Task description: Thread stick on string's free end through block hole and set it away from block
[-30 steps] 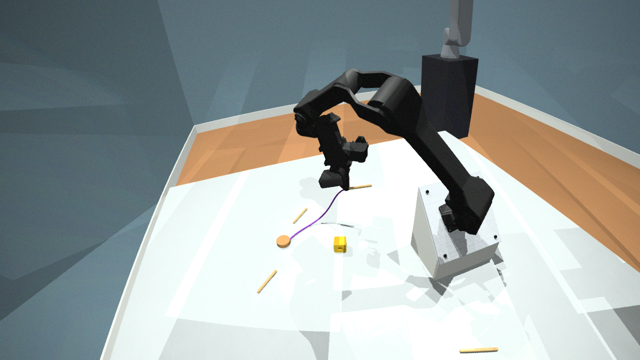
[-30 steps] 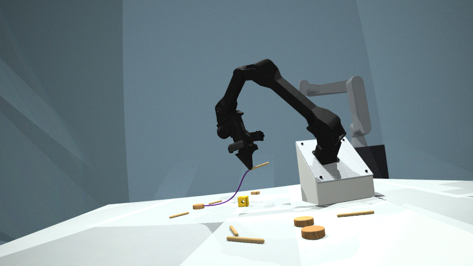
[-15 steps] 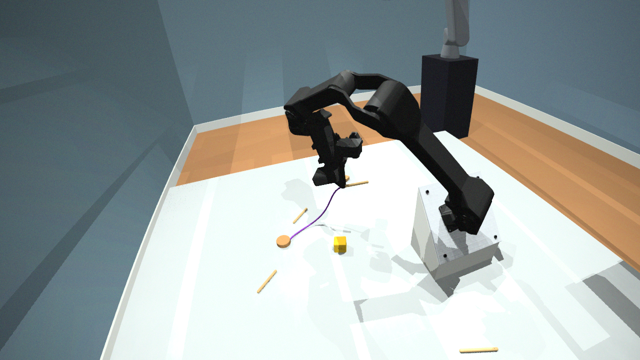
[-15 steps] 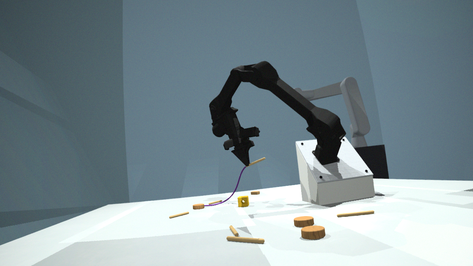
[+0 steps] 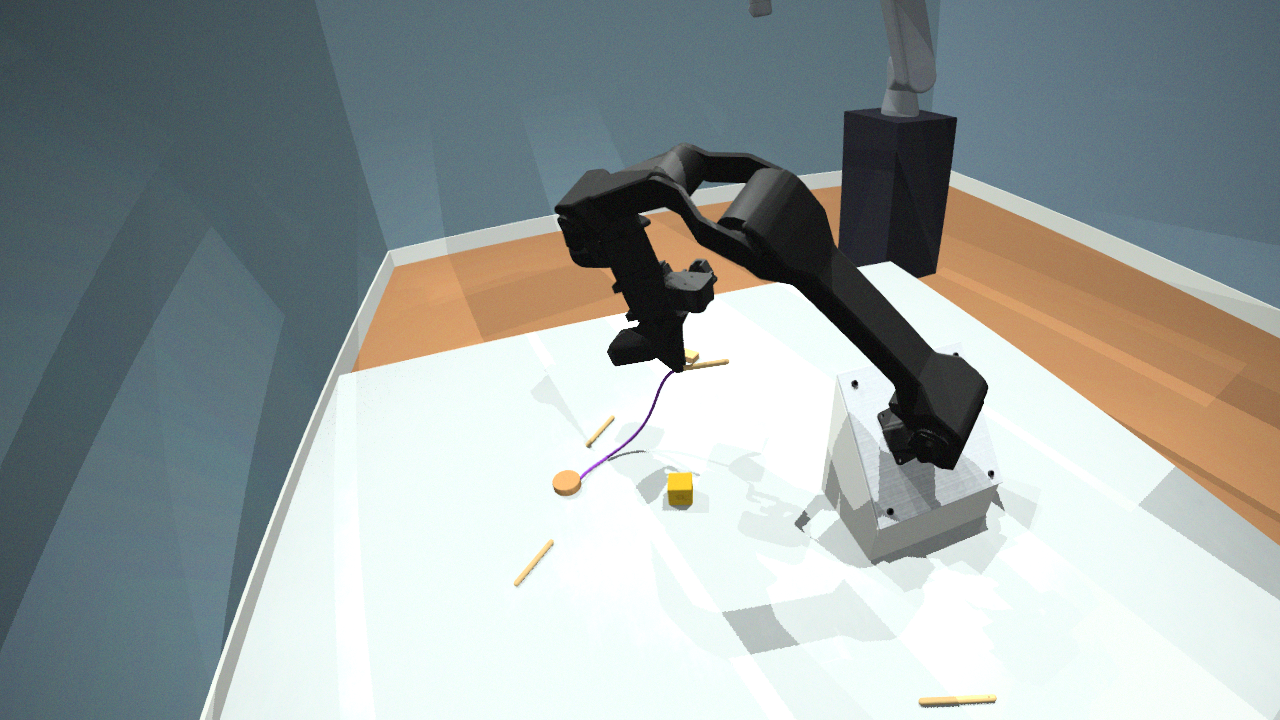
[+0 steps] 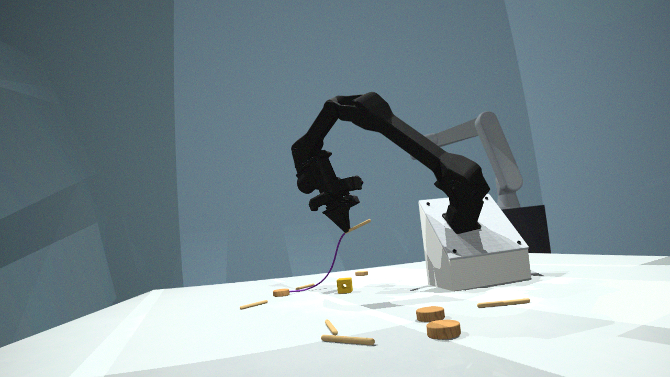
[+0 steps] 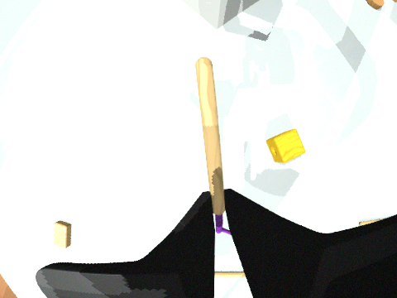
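Claw (image 6: 347, 229): nearly shut, pinching stick (image 6: 359, 225) at its string (image 6: 330, 267) end, high above table (image 6: 562, 328)
Block (image 6: 344, 285): on table, near button (image 6: 281, 292)
Risk: taut string dragging button; misaligned stick shoving block

The stick (image 7: 210, 132) looks like pale, smooth wood, and the black gripper (image 6: 347, 228) pinching its end looks like dull, matt plastic. The string (image 6: 330, 269) is thin and purple, like soft thread. The round button (image 6: 281, 292) is brown wood with a flat top. The block (image 6: 344, 285) is bright yellow with faint wood lines (best seen from the wrist view). The table (image 5: 447, 644) is white, smooth and a bit shiny.
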Tool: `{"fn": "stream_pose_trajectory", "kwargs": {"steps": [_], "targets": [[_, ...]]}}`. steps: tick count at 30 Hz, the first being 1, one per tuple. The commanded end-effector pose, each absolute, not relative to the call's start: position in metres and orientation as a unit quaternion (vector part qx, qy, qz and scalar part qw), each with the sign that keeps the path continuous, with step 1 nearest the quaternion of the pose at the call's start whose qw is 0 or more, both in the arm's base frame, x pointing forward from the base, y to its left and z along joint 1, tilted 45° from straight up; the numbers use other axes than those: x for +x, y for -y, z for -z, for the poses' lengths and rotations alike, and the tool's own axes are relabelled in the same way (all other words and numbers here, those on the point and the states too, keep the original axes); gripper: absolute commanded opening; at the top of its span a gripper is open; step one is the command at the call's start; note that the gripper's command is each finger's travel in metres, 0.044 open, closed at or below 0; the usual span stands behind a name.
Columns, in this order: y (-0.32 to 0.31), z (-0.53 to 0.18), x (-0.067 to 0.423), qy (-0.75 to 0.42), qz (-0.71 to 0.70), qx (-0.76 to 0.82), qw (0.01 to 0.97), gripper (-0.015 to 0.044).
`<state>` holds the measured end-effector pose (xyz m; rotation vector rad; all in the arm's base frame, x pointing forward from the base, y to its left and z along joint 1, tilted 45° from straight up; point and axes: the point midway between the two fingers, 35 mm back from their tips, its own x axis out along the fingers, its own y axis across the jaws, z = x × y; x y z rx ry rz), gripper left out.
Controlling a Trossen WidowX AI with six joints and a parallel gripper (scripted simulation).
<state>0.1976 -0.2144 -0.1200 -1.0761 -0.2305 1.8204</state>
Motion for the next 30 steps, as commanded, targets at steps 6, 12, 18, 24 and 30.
{"fn": "stream_pose_trajectory", "kwargs": {"steps": [6, 12, 18, 24, 30], "targets": [[0.225, 0.128, 0.197, 0.029, -0.734, -0.386, 0.558, 0.0], [0.228, 0.13, 0.197, -0.001, -0.725, -0.365, 0.584, 0.0], [0.236, 0.137, 0.198, -0.069, -0.699, -0.309, 0.641, 0.0], [0.237, 0.138, 0.198, -0.074, -0.696, -0.304, 0.646, 0.0], [0.238, 0.138, 0.198, -0.009, -0.699, -0.363, 0.616, 0.0]]}}
